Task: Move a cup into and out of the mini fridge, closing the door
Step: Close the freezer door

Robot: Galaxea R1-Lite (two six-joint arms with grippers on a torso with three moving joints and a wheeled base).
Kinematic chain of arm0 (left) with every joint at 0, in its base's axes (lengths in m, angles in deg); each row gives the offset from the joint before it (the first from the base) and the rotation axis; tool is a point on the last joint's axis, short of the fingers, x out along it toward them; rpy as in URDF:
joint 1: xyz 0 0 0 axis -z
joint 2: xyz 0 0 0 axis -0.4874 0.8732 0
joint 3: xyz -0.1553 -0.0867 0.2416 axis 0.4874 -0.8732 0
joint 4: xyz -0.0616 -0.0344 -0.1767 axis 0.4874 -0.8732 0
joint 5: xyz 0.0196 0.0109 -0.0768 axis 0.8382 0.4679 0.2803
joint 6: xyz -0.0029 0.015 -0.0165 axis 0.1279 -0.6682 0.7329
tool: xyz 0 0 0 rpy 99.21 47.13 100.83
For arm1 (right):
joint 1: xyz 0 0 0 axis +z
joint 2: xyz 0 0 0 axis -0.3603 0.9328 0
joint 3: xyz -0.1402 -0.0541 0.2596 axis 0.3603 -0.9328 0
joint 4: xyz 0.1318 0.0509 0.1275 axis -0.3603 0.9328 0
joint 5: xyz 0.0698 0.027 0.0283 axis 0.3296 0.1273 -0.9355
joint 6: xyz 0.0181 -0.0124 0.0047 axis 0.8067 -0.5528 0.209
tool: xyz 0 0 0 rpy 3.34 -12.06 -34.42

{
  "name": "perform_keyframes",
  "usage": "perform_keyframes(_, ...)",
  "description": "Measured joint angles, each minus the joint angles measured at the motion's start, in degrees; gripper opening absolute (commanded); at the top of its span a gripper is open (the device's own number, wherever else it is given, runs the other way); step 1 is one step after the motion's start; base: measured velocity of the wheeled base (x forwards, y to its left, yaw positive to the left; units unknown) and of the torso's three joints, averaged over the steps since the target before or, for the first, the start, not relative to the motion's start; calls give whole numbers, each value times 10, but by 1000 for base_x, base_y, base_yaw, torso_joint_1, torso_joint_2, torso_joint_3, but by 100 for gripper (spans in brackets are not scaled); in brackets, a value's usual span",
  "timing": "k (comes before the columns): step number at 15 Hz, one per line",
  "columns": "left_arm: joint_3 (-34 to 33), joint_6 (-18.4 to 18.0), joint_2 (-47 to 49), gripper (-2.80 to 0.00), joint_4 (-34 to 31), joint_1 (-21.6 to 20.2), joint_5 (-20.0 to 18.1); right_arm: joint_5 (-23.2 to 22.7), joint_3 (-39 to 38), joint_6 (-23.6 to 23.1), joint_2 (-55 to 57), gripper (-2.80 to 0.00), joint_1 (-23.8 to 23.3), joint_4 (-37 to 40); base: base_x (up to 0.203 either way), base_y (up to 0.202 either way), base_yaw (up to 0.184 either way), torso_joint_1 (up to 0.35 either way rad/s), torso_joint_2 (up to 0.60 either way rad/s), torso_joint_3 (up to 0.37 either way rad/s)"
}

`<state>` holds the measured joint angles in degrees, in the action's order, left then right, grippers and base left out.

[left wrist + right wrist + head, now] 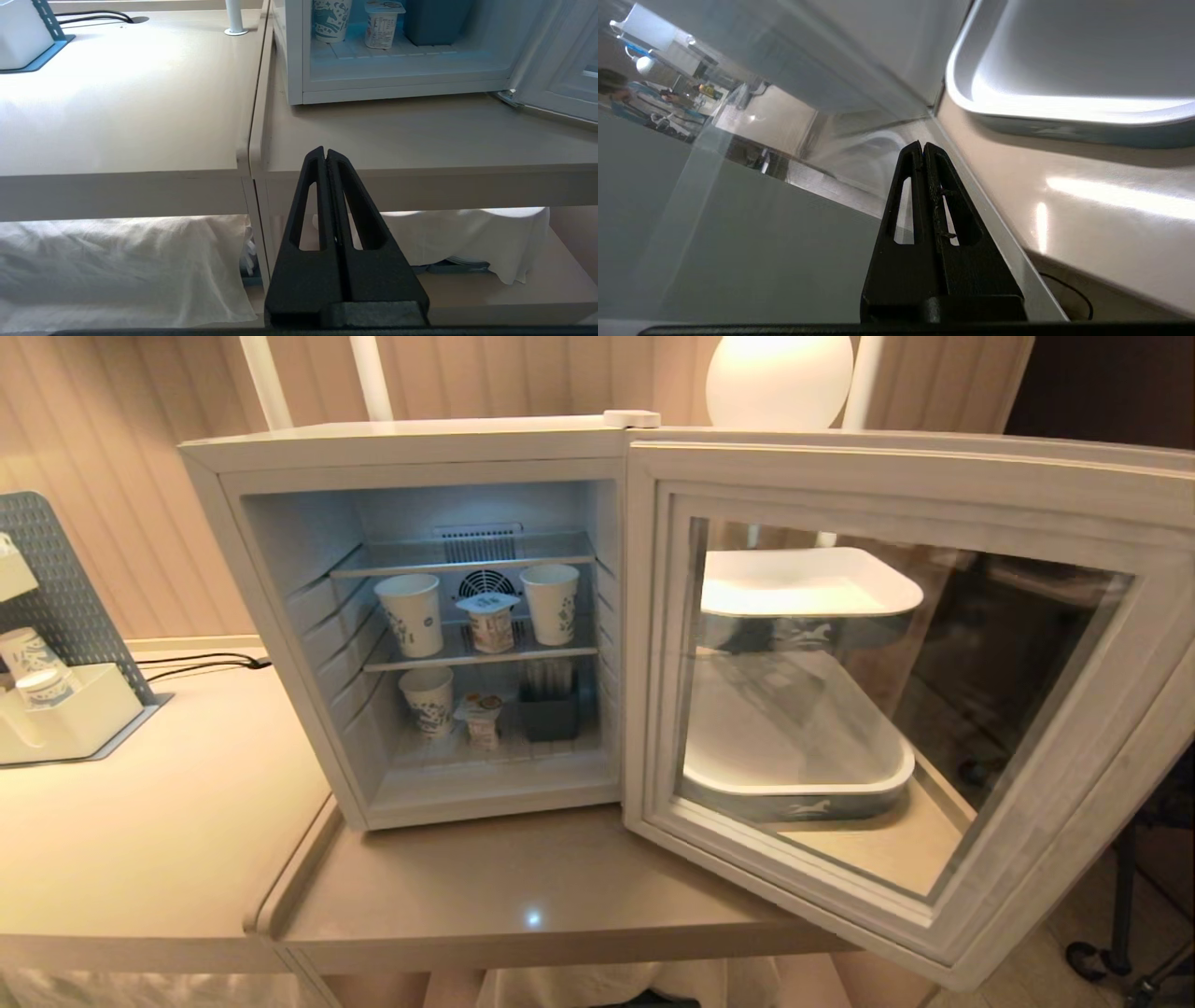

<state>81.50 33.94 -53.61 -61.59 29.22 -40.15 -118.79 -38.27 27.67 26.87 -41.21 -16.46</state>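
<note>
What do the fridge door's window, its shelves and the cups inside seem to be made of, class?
Door window: clear glass, probably; trays show through it.
Shelves: look like clear glass or plastic, flat and see-through, though too small to be sure.
Cups: likely paper; matte white, printed pattern, rolled rim.

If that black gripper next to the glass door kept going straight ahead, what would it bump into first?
Probably the door: the shut right gripper points at the corner where its glass meets the countertop, short of the white tray. Depth is unclear.
</note>
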Motion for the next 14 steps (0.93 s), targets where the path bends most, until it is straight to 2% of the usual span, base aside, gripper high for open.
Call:
perform_keyframes(3,0,0,0,-280,0,0,0,19,-29,5,-144,-280,26,93,0,0,0,0,0,0)
perform_keyframes(5,0,-1,0,-280,0,0,0,27,-35,24,-250,-280,73,177,0,0,0,0,0,0)
perform_keyframes(7,0,-1,0,-280,0,0,0,31,-27,90,-351,-280,138,242,0,0,0,0,0,0)
perform_keyframes(8,0,0,0,-280,0,1,0,30,-15,149,-392,-280,167,264,0,0,0,0,0,0)
perform_keyframes(11,0,0,0,-280,0,0,0,24,33,295,-450,-280,207,282,0,0,0,0,0,0)
perform_keyframes(14,0,0,0,-280,0,0,0,22,50,317,-433,-280,226,286,0,0,0,0,0,0)
